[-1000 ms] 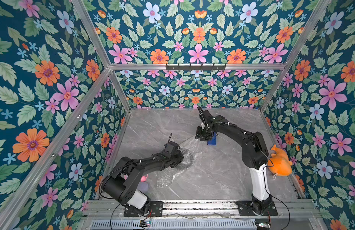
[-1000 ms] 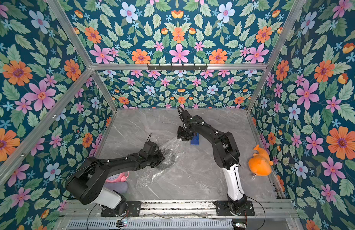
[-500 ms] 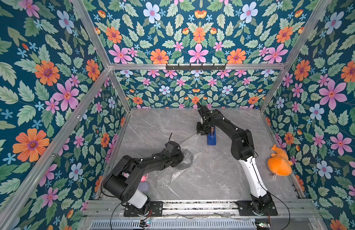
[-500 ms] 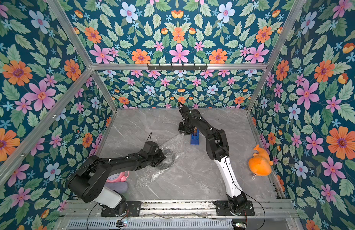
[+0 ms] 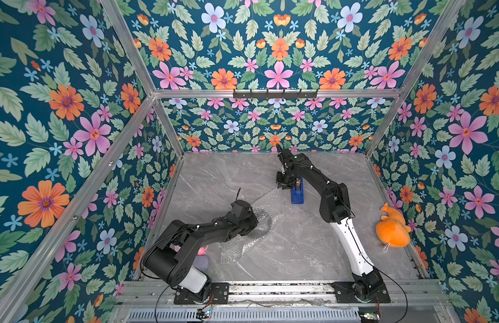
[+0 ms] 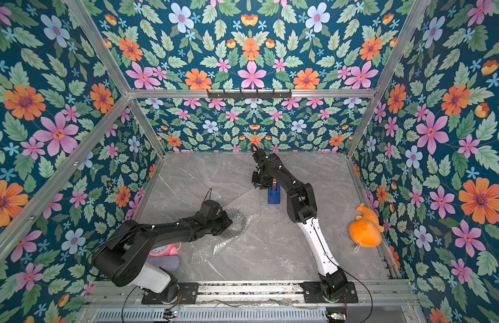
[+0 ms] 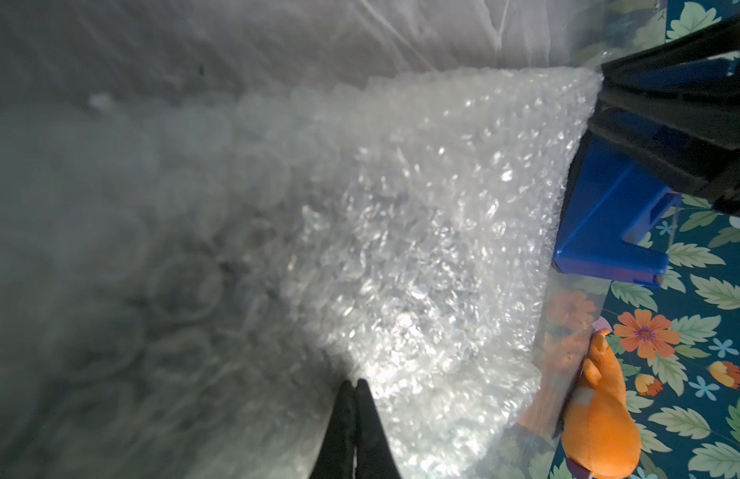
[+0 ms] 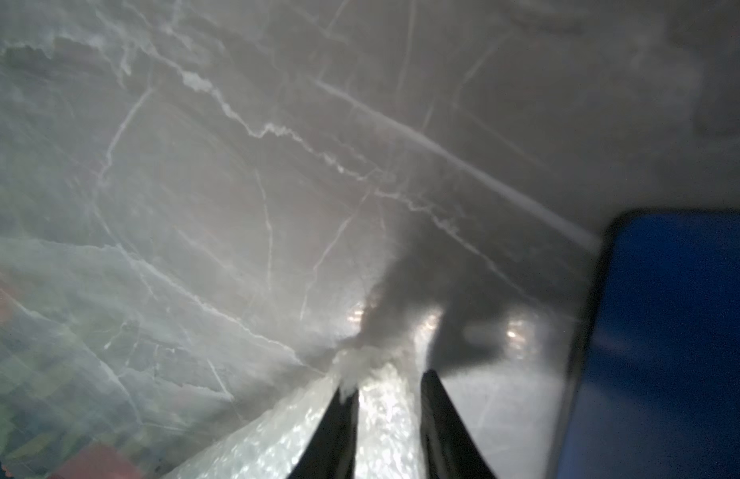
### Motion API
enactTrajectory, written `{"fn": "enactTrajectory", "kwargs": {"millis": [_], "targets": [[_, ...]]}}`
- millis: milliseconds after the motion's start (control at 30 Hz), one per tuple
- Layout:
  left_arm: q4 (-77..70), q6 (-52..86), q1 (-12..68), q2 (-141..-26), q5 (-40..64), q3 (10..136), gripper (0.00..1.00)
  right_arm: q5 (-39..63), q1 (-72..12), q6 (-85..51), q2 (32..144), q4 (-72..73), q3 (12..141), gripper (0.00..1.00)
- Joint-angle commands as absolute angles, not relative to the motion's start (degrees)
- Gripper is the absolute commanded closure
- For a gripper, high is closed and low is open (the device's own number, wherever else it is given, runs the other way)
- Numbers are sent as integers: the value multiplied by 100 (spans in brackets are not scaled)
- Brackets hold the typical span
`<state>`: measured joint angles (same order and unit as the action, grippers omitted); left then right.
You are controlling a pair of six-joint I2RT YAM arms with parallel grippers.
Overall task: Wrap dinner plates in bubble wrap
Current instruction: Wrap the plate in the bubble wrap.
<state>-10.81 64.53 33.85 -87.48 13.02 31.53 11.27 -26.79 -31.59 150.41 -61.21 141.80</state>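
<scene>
Currently I have the left gripper [image 7: 354, 387] fully closed, its two black fingers pressed together, low over the bubble wrap [image 5: 242, 246] left of the tabletop's [image 5: 298, 251] centre. I can't tell whether any film is pinched between them. The black plate [image 5: 261, 221] lies under the wrap just beside that gripper. In both top views it shows as a dark round patch through the dimpled film [image 6: 238, 221].

The sheet runs diagonally, from a crumpled end nearer the front edge up to a corner near the middle of the tabletop. At that corner sits my right gripper [image 8: 385, 379]. In the right wrist view its jaws stand partly apart with the wrap's corner [image 8: 383, 431] lying between them. The film fills the space between the fingers, and I see no clear gap to either.

A blue plastic holder [image 5: 296, 195] stands just beside the right gripper, on the side toward the right edge. From the left wrist view it sits right at the wrap's far edge [image 7: 600, 232]. An orange plush toy [image 5: 392, 229] lies against the right edge, well apart from the wrap. A pink alarm clock [image 6: 166, 249] and a greyish cloth [image 6: 164, 263] sit by the front left corner, behind the left arm.
</scene>
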Motion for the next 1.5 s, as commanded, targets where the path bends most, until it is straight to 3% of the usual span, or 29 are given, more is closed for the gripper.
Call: {"fn": "enactTrajectory", "kwargs": {"millis": [0, 100, 167, 467, 633, 867, 1100, 1300, 1467], "targets": [[-326, 6354, 3384, -8816, 1195, 3094, 100, 1349, -2673, -3169, 15145, -6154, 14214, 79], [-384, 6363, 3384, -8794, 1204, 3026, 100, 1365, -2676, -3098, 15301, -6179, 14316, 68], [-389, 6353, 3384, -8780, 1204, 2999, 100, 1317, -2680, -3055, 15365, -6170, 14320, 66], [-387, 6336, 3375, -8800, 1184, 2997, 100, 1074, -2676, -2950, 15303, -6065, 14463, 100], [-434, 6361, 3357, -8866, 1178, 2989, 100, 1199, -2721, -2927, 14419, -5742, 14173, 100], [-624, 6446, 3349, -8871, 1222, 2920, 100, 1204, -3298, -2979, 12352, -4440, 11746, 100], [-1121, 6618, 3333, -8689, 1283, 2704, 100, 1546, -3920, -4109, 10675, -2336, 8741, 100], [-1355, 6673, 3331, -8626, 1316, 2663, 100, 1679, -4532, -4967, 10700, -1318, 7945, 100], [-1416, 6763, 3332, -8546, 1328, 2659, 100, 1329, -4765, -5401, 11029, -1285, 7783, 100]]}}
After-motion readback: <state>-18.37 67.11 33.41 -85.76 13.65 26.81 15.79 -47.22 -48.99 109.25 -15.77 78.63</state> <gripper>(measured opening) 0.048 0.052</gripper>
